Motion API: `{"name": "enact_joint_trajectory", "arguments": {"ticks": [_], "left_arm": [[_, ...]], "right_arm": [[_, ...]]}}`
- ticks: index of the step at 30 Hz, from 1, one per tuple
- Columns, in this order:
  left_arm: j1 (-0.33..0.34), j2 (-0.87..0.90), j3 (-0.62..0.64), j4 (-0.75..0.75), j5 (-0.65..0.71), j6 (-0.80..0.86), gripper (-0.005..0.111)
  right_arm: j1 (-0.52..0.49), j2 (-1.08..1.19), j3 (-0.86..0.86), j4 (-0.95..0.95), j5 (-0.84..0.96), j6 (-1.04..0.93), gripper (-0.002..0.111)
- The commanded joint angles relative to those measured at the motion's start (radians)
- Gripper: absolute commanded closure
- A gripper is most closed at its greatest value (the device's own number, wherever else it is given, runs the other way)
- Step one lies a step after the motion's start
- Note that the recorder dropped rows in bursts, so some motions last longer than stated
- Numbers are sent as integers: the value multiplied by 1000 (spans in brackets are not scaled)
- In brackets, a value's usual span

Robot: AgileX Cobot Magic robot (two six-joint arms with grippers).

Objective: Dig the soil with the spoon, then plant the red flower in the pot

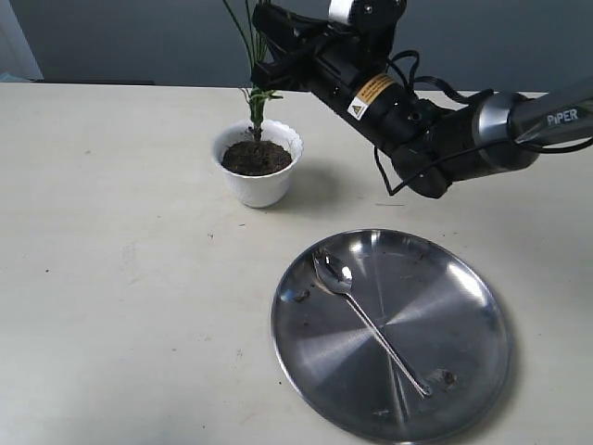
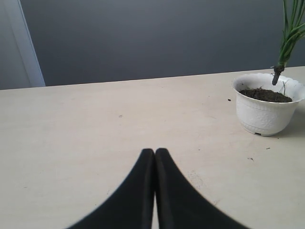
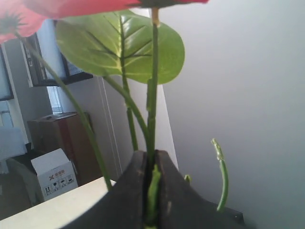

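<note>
The left jaws are pressed together, empty — the pot of soil is seen ahead of them, well apart. The red flower is clamped by its stems between the right jaws, its base at the soil. Well apart from them — the spoon is laid on a plate.

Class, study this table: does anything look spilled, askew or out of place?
Slightly: dark soil crumbs sit on the steel plate beside the spoon, and specks dot the table near the pot. Nothing tipped or broken.
</note>
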Motion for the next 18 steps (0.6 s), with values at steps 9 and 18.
{"name": "enact_joint_trajectory", "arguments": {"ticks": [9,18], "left_arm": [[-3,-5,-2,0,0,-4,106],[-3,-5,-2,0,0,-4,106]], "right_arm": [[-3,63,-53,49,-21,-49,108],[-3,121,-106,47,-12,-47,108]]}}
